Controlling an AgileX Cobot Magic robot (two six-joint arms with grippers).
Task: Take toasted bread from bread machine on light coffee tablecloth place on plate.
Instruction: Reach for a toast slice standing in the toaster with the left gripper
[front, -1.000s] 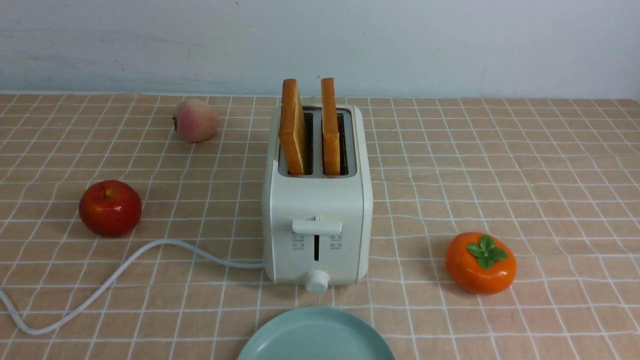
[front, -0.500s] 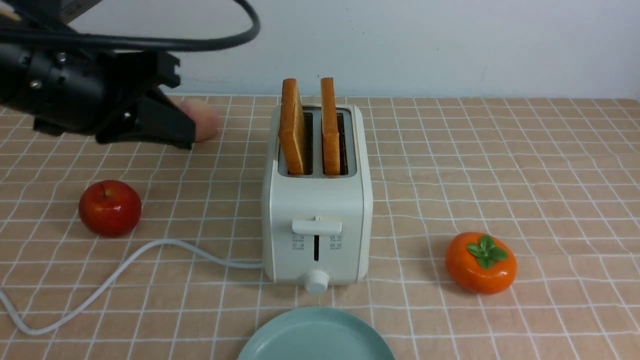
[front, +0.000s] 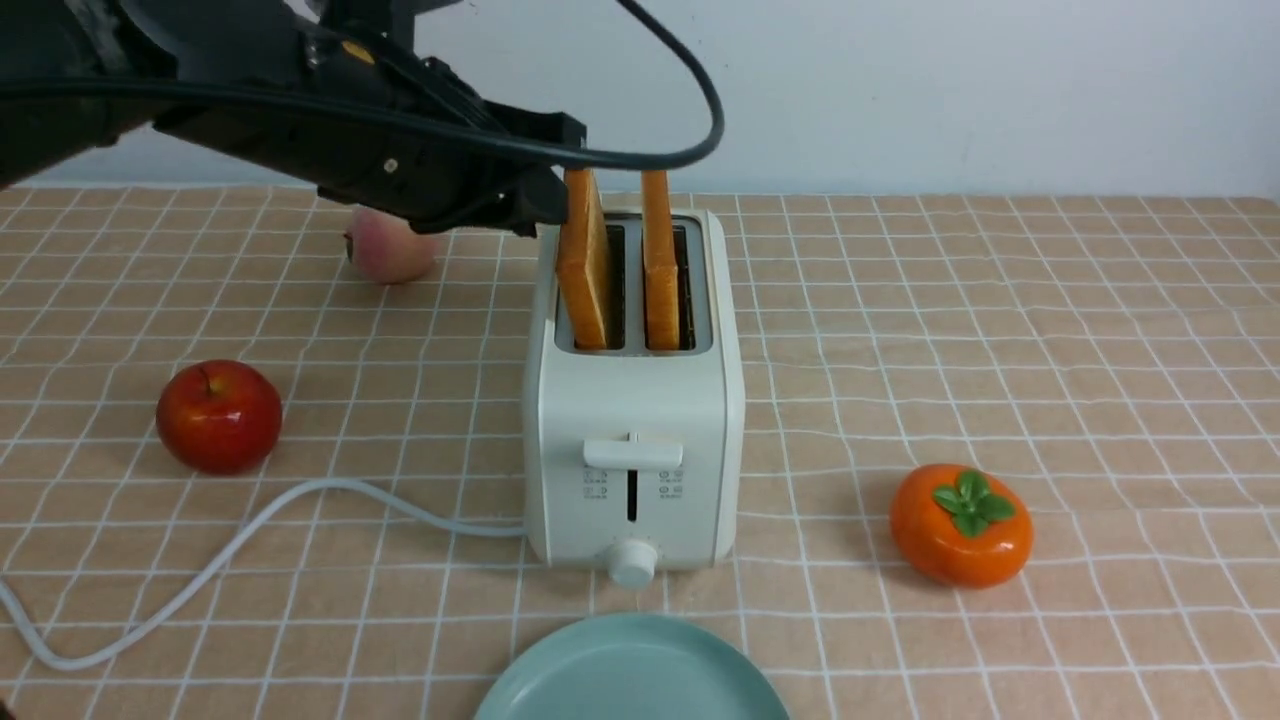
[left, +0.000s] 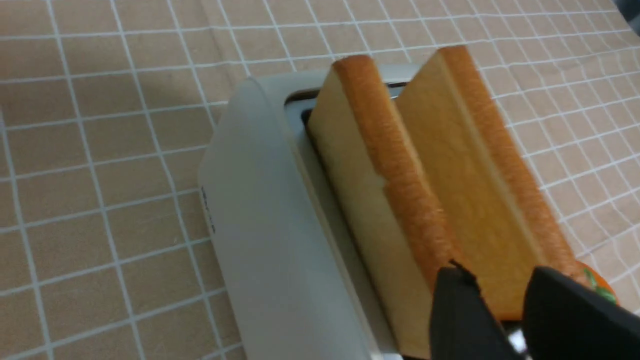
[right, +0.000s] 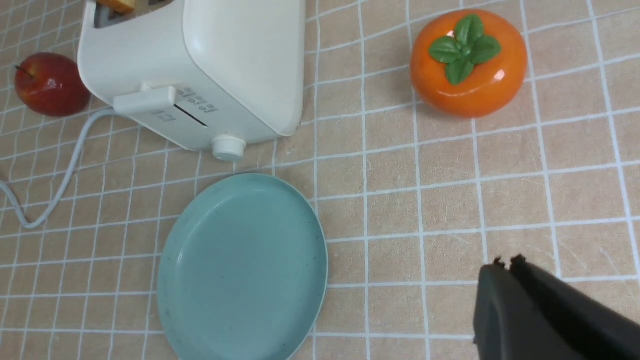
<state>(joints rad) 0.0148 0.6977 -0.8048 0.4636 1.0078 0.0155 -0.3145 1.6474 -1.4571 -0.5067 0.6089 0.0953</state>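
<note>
While two thin, orange-crusted toasted bread slices (front: 585, 268) stand in the slots of the cream-white boxy bread machine (front: 635, 410) on the peach checked tablecloth (front: 1000, 330), my left gripper (front: 545, 200) is spread apart at the left slice's top, gripping nothing. My right gripper (right: 506, 262) is pinched closed near the round teal plate (front: 630, 672).

- Front camera: between my arms, facing forward over the peach-tan checked tabletop (front: 1000, 330).
- Left wrist: close above the cream-white boxy toaster (left: 250, 240).
- Right wrist: farther back, sharing toaster and round teal plate (right: 240, 260) with front.
</note>
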